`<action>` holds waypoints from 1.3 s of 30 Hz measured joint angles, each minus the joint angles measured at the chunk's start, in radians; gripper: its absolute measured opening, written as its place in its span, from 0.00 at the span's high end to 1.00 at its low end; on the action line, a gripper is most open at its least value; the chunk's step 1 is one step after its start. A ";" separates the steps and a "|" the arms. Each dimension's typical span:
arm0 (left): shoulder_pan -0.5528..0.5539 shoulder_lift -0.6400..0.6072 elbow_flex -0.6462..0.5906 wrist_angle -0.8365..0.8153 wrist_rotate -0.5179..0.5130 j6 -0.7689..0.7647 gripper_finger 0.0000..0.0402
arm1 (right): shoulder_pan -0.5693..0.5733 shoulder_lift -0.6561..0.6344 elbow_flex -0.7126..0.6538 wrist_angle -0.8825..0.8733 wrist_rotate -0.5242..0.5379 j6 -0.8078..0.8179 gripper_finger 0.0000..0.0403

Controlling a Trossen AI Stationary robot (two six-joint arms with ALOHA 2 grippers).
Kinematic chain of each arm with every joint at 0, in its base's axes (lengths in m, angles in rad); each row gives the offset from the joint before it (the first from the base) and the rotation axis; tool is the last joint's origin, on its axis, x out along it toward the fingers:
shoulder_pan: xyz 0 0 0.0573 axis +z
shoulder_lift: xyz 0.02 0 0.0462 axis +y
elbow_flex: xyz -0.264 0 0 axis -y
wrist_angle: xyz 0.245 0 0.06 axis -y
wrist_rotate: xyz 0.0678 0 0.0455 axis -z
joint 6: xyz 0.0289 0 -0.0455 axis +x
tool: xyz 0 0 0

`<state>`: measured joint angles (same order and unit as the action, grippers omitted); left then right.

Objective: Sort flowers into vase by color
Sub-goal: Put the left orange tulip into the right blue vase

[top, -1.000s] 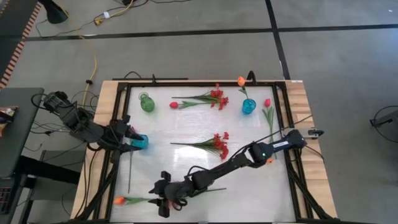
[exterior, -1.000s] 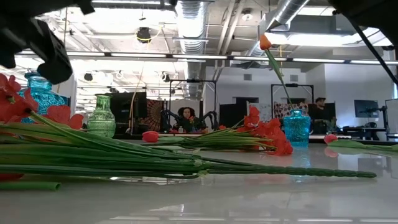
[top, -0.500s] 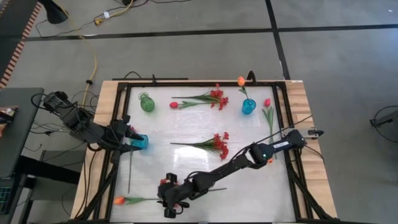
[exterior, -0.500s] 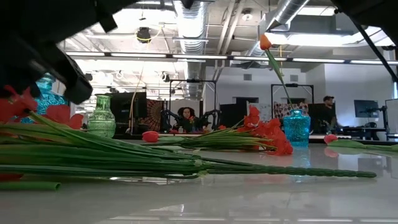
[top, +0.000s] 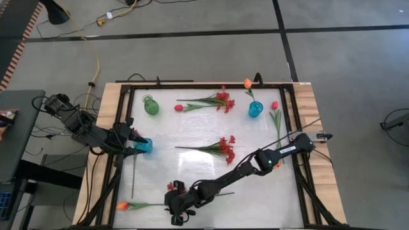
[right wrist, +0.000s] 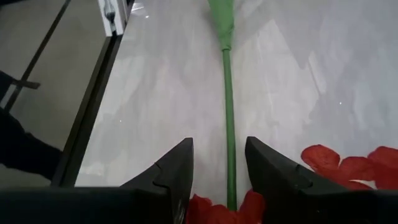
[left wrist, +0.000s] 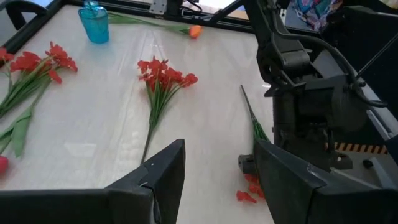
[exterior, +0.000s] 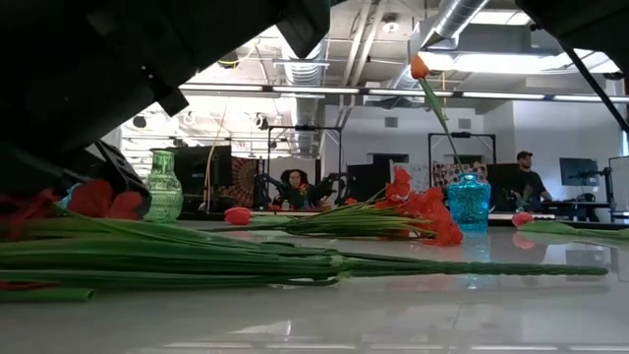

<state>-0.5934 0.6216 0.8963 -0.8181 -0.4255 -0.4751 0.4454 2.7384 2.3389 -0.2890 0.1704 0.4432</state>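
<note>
A bushy red spray (top: 171,186) lies near the table's near edge, its green stem (right wrist: 227,118) pointing toward the right. My right gripper (right wrist: 219,149) hangs low over it, open, one finger on each side of the near-left orange tulip's stem, over the red blossoms (right wrist: 224,208); I see no touch. In the low view the spray (exterior: 197,261) lies flat on the table under the dark right arm. My left gripper (left wrist: 219,152) waits open at the left edge, beside a blue vase (top: 146,145).
A green vase (top: 151,105), another red spray (top: 218,100) and a red-pink tulip (top: 179,108) are at the far side. A second blue vase (top: 255,109) holds an orange tulip (top: 248,83). A third red spray (top: 223,148) lies mid-table, an orange tulip (top: 123,206) near-left.
My right gripper has come down over the near red spray and crept a little toward the table's right, filling more of the low view. The spray's stem end has slid slightly to the right.
</note>
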 joint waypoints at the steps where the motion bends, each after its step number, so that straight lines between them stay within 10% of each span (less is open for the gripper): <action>1: 0.000 0.000 0.000 0.000 0.000 0.000 0.56 | 0.000 0.004 0.002 -0.008 0.005 0.000 0.56; 15: 0.000 0.000 0.000 0.000 0.000 -0.019 0.56 | 0.020 0.008 -0.003 0.031 0.099 -0.092 0.95; 39: 0.000 0.000 0.000 0.000 0.014 -0.019 0.56 | 0.016 0.014 0.004 0.566 0.198 0.024 0.96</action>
<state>-0.5934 0.6212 0.8963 -0.8181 -0.4118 -0.4938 0.4612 2.7525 2.3431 0.2772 0.3681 0.4668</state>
